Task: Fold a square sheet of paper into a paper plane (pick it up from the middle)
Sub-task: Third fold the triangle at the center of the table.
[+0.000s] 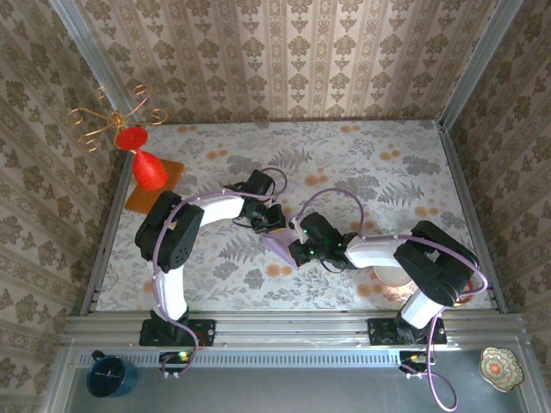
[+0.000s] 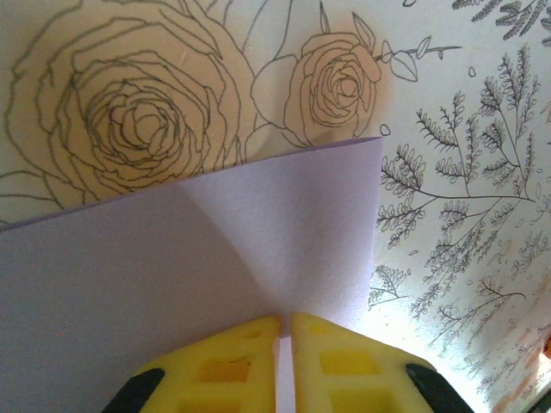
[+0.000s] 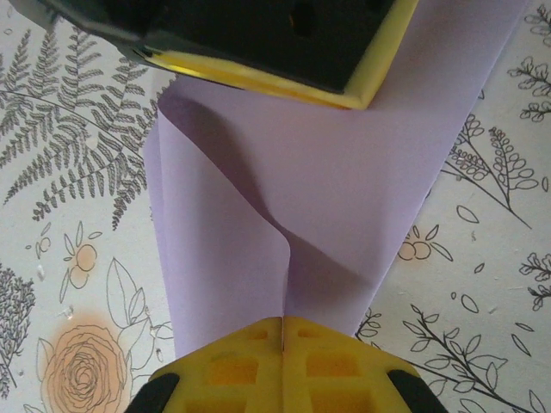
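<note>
Centrally on the floral table (image 1: 387,172), a little toward 6 o'clock, the lilac sheet (image 1: 280,249) is between both arms. From above, the left fingers (image 1: 265,222) meet it at its 11 o'clock and the right fingers (image 1: 299,249) at its 3 o'clock.

On the left wrist camera, the yellow left fingers (image 2: 241,353) are slightly open at 6 o'clock, over the sheet (image 2: 215,258). It spreads away toward 9 and 12 o'clock, with a soft crease rising from the fingertips.

On the right wrist camera, the right fingers (image 3: 241,366) are pressed together on the sheet (image 3: 344,189). It runs from 6 toward 1 o'clock, one flap curling over at 9 o'clock. The left fingers (image 3: 258,43) sit over its far end at 12 o'clock.

A red vase (image 1: 148,168) stands on an orange mat (image 1: 159,196) at the table's 10 o'clock, well apart.
</note>
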Motion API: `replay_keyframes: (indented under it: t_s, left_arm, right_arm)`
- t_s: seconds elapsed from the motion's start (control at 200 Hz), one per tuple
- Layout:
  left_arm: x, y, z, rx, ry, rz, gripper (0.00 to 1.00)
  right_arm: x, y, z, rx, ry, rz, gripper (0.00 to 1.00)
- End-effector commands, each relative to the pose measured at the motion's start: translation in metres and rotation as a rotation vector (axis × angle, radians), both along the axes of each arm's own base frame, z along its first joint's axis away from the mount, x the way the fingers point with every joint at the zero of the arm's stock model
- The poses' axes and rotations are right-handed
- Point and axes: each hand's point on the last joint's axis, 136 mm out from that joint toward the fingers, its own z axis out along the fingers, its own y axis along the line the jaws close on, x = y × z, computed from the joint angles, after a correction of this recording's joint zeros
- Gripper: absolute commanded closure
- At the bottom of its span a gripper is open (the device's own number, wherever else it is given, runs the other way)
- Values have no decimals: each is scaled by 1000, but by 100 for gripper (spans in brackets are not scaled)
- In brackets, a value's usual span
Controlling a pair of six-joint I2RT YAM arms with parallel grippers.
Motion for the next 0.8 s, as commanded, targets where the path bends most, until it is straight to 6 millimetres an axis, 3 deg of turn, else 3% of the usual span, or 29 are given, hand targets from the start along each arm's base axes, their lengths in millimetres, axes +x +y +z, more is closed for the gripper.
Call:
replay_keyframes:
  t_s: [0.0,0.165,0.295,0.795]
  left_arm:
    - [4,2,15,-37,-22,5,85]
    - [14,15,28,-51,-61,45,82]
    - [13,29,15,-3,-37,59,83]
    - [1,36,-14,94,25,19,90]
  right_arm:
    - [6,1,0,-10,11,-19,100]
    - [6,4,-1,4,19,-9,100]
    - [6,7,2,16,18,-1,100]
    - [7,12,6,67,28,19,100]
